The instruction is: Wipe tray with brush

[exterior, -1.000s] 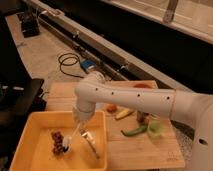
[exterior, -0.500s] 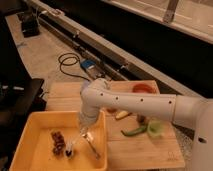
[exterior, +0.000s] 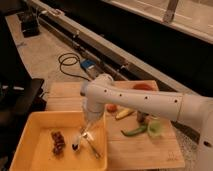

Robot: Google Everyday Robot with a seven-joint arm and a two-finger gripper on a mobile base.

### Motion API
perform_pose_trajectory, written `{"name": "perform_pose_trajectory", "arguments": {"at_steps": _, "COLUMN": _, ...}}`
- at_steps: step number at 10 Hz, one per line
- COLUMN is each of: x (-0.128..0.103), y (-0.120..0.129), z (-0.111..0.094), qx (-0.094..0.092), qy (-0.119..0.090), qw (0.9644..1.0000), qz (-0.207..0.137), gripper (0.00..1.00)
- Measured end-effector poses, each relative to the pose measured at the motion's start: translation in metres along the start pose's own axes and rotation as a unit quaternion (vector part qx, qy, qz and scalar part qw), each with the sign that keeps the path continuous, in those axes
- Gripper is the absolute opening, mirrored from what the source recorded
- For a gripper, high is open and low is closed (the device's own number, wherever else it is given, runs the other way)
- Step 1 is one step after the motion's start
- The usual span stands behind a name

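a white robot arm (exterior: 145,102) reaches in from the right and bends down into the yellow-orange tray (exterior: 31,145), which sits at the front left of a wooden board (exterior: 65,94). the gripper (exterior: 89,132) hangs low inside the tray, close to its right wall and above the floor. the brush (exterior: 79,141) slants down and to the left from the gripper, its dark head on the tray floor and the top of its whitish handle meeting the gripper; whether the gripper is clamped on it cannot be told. just right of the brush lies a slim silvery utensil (exterior: 94,150), between the brush and the right wall. a dark reddish clump (exterior: 58,142) rests near the tray's middle, a little left of the bristle head. the left part of the tray floor is bare up to the raised rim. on the board right of the tray are a green pepper (exterior: 134,131), a yellow piece (exterior: 124,114) and a red round item (exterior: 143,86) near the far edge. a black cable (exterior: 70,62) coils on the floor behind the board.
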Motion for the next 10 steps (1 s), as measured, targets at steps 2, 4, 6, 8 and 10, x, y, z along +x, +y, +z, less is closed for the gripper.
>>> {"name": "perform_pose_trajectory", "arguments": {"at_steps": 2, "x": 0.007, "y": -0.014, "z": -0.001, "qx": 0.002, "qy": 0.007, "qw": 0.9999, "qz": -0.012, "gripper": 0.0}}
{"name": "perform_pose_trajectory", "arguments": {"at_steps": 4, "x": 0.0, "y": -0.027, "z": 0.01, "qx": 0.012, "qy": -0.003, "qw": 0.9996, "qz": -0.026, "gripper": 0.0}}
{"name": "perform_pose_trajectory", "arguments": {"at_steps": 6, "x": -0.013, "y": -0.027, "z": 0.02, "qx": 0.007, "qy": -0.011, "qw": 0.9994, "qz": -0.031, "gripper": 0.0}}
{"name": "perform_pose_trajectory", "arguments": {"at_steps": 8, "x": -0.025, "y": -0.01, "z": 0.027, "qx": -0.001, "qy": -0.019, "qw": 0.9997, "qz": -0.017, "gripper": 0.0}}
{"name": "perform_pose_trajectory", "arguments": {"at_steps": 10, "x": -0.024, "y": 0.009, "z": 0.021, "qx": -0.008, "qy": -0.013, "qw": 0.9999, "qz": 0.002, "gripper": 0.0}}
